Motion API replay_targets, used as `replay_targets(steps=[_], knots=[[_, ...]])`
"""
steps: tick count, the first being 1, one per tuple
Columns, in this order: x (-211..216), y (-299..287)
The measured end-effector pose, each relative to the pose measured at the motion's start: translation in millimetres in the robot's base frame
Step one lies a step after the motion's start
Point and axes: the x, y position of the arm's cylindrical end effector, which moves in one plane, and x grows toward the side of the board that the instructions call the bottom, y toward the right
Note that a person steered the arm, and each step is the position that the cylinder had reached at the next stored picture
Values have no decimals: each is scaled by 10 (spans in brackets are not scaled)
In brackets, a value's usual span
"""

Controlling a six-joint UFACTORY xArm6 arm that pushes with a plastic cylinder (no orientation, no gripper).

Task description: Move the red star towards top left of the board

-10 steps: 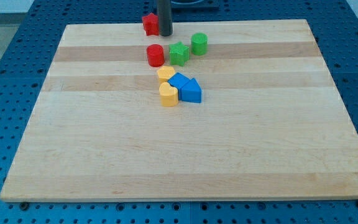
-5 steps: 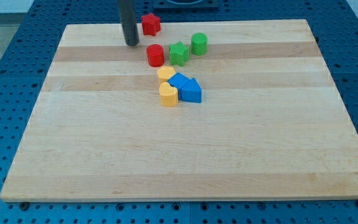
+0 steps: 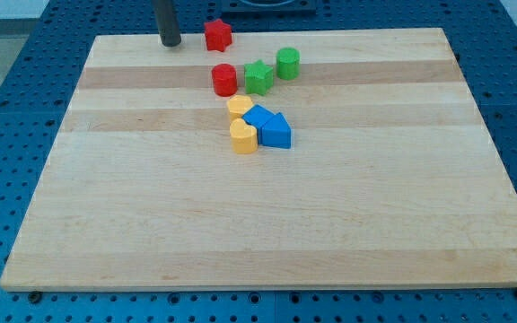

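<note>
- The red star [image 3: 218, 35] sits at the view's top edge of the board [image 3: 151, 224], a little left of the board's middle line, and stands alone, apart from every other block.
- The rod's tip [image 3: 170, 42] rests on the board to the view's left of the star, near it but not touching; a strip of bare wood shows between them.
- That relation decides the coming move: the tip lies on the side the star must travel toward, so a push from here would likely drive the star to the view's right, away from the top left corner.
- By judgement, the tip needs to get round to the star's right side and then sweep leftward along the top edge.
- The arm carries no gripper, so nothing is grasped or clenched; the rod is simply free of all blocks.
- Below the star, a red cylinder [image 3: 224, 80], a green star-like block [image 3: 258, 77] and a green cylinder [image 3: 287, 63] form a loose row, well clear of a leftward path.
- Further down, two yellow blocks [image 3: 240, 126] and two blue blocks [image 3: 270, 126] huddle together, touching.
</note>
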Motion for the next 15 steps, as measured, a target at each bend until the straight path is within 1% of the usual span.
replay_targets(steps=[3, 5, 8, 10, 11, 12, 15], knots=[[168, 195], [492, 347], [500, 970], [193, 1441], [-26, 1538], [-130, 1526], [-145, 1222]])
